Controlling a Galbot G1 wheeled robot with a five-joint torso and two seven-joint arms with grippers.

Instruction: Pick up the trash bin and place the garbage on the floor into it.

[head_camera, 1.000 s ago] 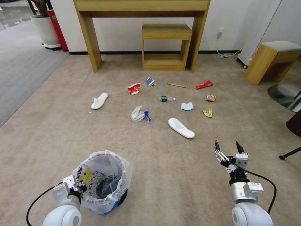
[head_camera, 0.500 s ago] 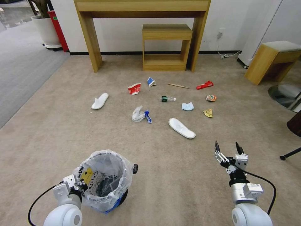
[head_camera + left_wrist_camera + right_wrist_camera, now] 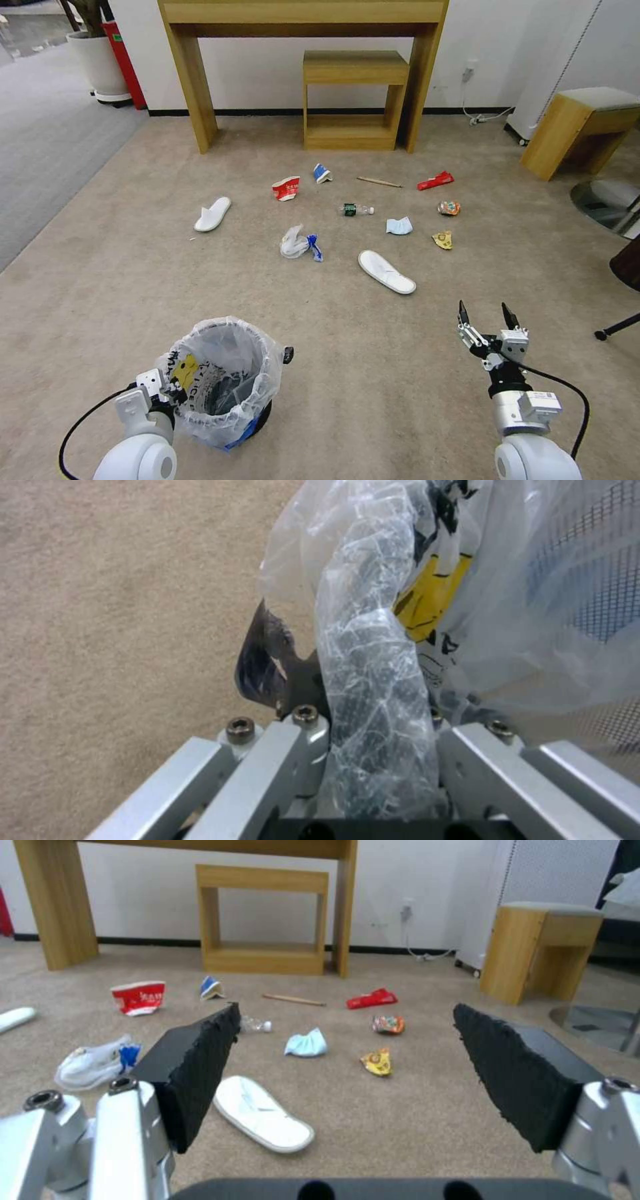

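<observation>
The left gripper (image 3: 175, 389) is clamped on the bagged rim of the trash bin (image 3: 223, 377) at its near side, the right gripper (image 3: 488, 319) hangs spread apart well right of the bin, and beyond the bin garbage (image 3: 386, 271) litters the floor (image 3: 347, 347).

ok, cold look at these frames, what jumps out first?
The litter scattered over the beige carpet: two white slippers, a red cup, a red wrapper. Near left, the left gripper is clamped on the bagged rim of the trash bin. The right gripper hangs open, near right.
</observation>
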